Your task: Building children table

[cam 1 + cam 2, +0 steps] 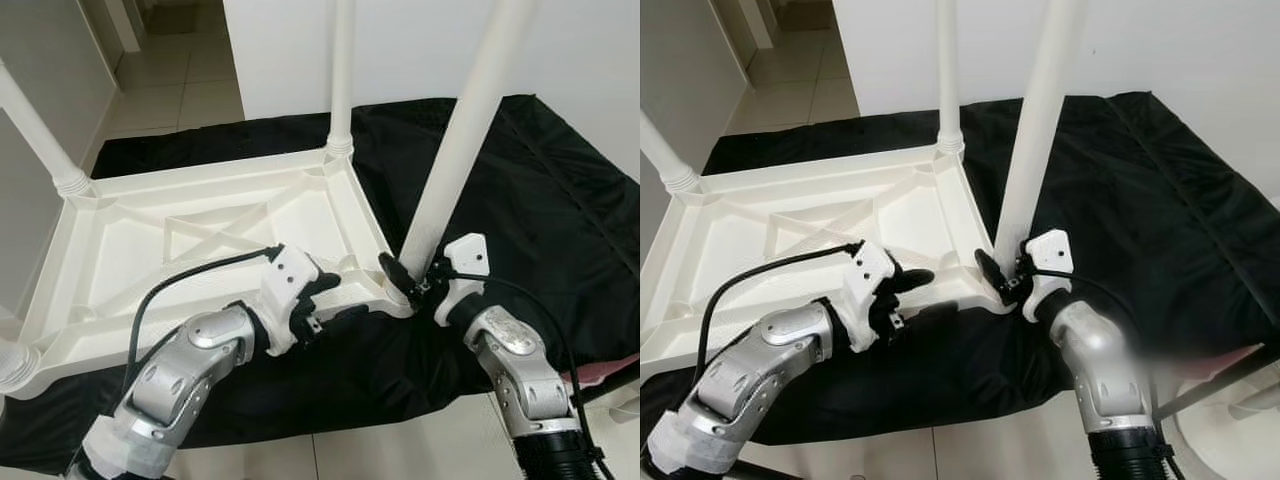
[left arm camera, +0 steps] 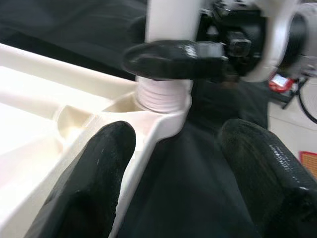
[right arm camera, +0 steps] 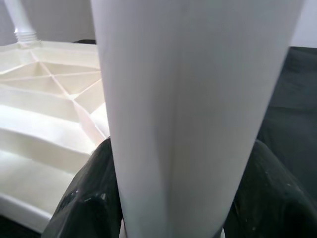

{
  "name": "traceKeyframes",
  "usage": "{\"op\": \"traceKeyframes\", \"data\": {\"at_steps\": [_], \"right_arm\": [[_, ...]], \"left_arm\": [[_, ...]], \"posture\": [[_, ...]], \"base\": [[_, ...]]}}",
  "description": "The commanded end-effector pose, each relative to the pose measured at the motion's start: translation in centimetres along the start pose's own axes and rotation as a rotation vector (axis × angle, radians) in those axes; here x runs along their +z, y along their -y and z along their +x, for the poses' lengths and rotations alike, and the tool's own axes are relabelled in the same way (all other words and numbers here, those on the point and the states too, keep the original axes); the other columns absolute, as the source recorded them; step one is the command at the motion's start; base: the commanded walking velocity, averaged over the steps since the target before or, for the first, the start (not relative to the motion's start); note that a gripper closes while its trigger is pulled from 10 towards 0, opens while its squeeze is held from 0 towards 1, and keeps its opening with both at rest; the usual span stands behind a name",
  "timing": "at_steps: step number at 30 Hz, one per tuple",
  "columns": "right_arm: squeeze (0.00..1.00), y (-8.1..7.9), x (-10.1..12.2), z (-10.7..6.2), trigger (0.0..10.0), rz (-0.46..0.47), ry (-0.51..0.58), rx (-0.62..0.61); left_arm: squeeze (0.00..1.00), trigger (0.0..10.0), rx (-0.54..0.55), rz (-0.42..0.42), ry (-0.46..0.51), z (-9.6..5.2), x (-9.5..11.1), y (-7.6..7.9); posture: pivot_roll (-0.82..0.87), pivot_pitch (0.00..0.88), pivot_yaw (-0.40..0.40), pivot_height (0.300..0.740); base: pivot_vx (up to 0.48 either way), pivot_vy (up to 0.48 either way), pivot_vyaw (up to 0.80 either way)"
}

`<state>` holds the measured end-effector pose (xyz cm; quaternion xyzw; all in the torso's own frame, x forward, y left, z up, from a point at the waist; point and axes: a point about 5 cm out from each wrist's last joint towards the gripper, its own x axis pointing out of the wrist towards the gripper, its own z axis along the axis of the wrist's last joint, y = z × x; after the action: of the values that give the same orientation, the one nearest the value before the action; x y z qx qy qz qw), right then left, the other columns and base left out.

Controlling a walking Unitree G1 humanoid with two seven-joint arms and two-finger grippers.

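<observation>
A white plastic children's tabletop [image 1: 200, 240] lies upside down on a black cloth [image 1: 520, 200], ribs showing. White legs stand in its corners. The near right leg [image 1: 460, 130] rises tilted from its threaded socket [image 2: 163, 96]. My right gripper [image 1: 408, 275] is shut on this leg's base, a black finger [image 3: 84, 198] on each side. My left gripper [image 1: 325, 300] is open at the tabletop's near edge, just left of that corner, with its fingers [image 2: 99, 168] straddling the rim.
The far right leg [image 1: 342, 70] and far left leg [image 1: 35, 130] stand upright, and a near left leg [image 1: 15, 360] shows at the frame edge. A white wall [image 1: 420, 40] runs behind. Tiled floor [image 1: 190, 80] lies beyond and below. Something pink [image 1: 610, 370] lies at right.
</observation>
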<state>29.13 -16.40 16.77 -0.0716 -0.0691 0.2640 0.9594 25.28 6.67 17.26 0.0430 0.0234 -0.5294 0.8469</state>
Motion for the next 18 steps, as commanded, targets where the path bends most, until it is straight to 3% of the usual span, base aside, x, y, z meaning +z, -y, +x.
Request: {"op": "traceKeyframes", "data": {"at_steps": [1, 9, 18], "right_arm": [[0.0, 0.8, -0.5, 0.0, 10.0, -0.011, -0.024, 0.002], [0.0, 2.0, -0.1, 1.1, 10.0, -0.04, -0.023, 0.051], [0.0, 3.0, -0.1, 1.2, 10.0, -0.067, -0.04, 0.063]], "left_arm": [[0.0, 10.0, -0.17, 0.011, -0.011, -0.2, 0.0, 1.0], [0.0, 10.0, -0.161, 0.035, 0.015, 0.1, 1.0, 0.2], [0.0, 10.0, -0.172, 0.009, 0.005, -0.2, 1.2, 0.4]], "posture": [[-0.12, 0.101, 0.059, 0.74], [-0.15, 0.125, 0.072, 0.74], [-0.14, 0.183, 0.122, 0.74]], "base": [[0.0, 0.0, 0.0], [0.0, 0.0, 0.0], [0.0, 0.0, 0.0]]}}
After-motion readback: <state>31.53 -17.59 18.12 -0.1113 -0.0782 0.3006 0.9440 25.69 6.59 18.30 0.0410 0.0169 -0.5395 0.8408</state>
